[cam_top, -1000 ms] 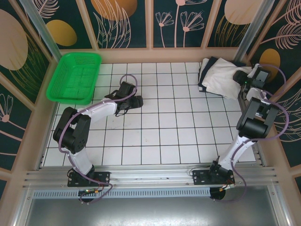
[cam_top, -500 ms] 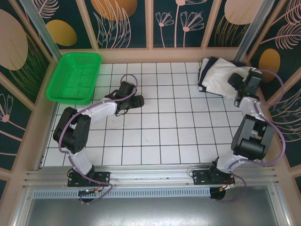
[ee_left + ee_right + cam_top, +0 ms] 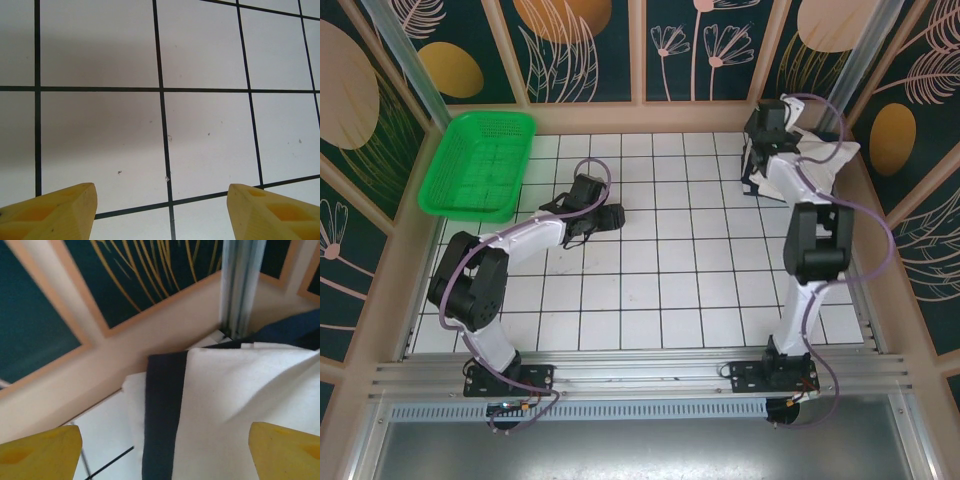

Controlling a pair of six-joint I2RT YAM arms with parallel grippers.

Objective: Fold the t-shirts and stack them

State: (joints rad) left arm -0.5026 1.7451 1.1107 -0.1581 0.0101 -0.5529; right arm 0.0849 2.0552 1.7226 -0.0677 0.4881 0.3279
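The t-shirts lie piled in the back right corner of the tiled table. The cream t-shirt [image 3: 825, 162] is on top, and the navy t-shirt [image 3: 747, 172] shows as a dark edge beneath it. My right gripper [image 3: 766, 122] hangs over the pile's back left part. In the right wrist view the right gripper [image 3: 162, 440] is open, with the cream t-shirt [image 3: 240, 405] and a navy strip [image 3: 162, 410] below its yellow fingers [image 3: 40, 455]; nothing is between them. Over bare tiles left of centre, my left gripper [image 3: 610, 215] is also open, and the left wrist view has the gripper [image 3: 160, 195] holding nothing.
A bright green mesh basket [image 3: 480, 165] sits at the back left. Patterned walls with a metal post [image 3: 240, 285] close in right behind the pile. The white tiled table [image 3: 670, 290] spreads between the two arms.
The right arm has swung from the pile's right side to its back left, above the cloth, and its jaws have widened. The left arm has stayed nearly still.
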